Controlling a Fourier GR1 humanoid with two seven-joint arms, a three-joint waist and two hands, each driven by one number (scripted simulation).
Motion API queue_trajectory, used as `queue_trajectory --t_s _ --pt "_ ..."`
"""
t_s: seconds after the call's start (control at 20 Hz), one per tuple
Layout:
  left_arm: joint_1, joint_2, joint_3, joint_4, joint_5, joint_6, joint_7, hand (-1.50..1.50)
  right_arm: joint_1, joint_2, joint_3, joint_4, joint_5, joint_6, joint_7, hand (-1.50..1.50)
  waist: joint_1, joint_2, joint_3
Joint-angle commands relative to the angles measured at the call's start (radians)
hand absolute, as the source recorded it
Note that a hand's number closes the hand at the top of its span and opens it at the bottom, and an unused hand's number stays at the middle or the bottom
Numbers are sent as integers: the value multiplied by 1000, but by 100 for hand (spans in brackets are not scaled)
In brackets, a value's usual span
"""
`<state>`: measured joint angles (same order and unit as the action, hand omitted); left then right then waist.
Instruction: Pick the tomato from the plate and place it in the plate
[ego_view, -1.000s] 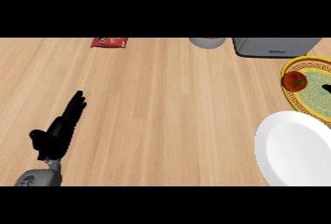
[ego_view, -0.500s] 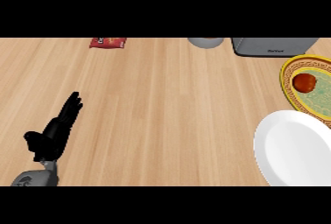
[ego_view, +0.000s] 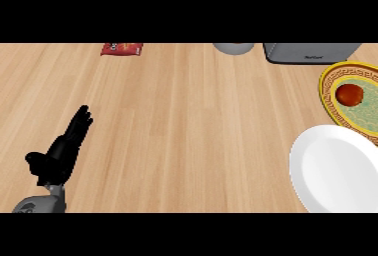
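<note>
A red tomato (ego_view: 349, 94) lies on a green plate with a yellow patterned rim (ego_view: 330, 102) at the right edge of the head view. Just below it sits a plain white plate (ego_view: 332, 172), partly cut off by the view's edge. My left hand (ego_view: 62, 150) rests open at the lower left, fingers straight and pointing up the wooden counter, far from both plates. The right hand does not show in this view.
Along the counter's far edge lie a red packet (ego_view: 122, 48), a grey round object (ego_view: 234, 48) and a dark grey appliance (ego_view: 308, 52). Bare wood stretches between my left hand and the plates.
The view has barely shifted, so the two plates sit almost where they did. My left hand holds the same open pose.
</note>
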<state>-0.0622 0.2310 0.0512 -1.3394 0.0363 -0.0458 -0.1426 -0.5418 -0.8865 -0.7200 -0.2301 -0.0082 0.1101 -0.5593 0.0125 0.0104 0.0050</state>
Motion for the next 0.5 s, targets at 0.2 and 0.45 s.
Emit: queue_trajectory --t_s 0.2,0.45 --pt "18 -4 -2 -17 2 -13 -8 0 163 -110 -36 44 -30 225 -146 -150 8 1 3" --pt "-29 7 17 -2 13 -15 36 0 234 -70 -21 58 -9 217 -255 -150 7 3 3"
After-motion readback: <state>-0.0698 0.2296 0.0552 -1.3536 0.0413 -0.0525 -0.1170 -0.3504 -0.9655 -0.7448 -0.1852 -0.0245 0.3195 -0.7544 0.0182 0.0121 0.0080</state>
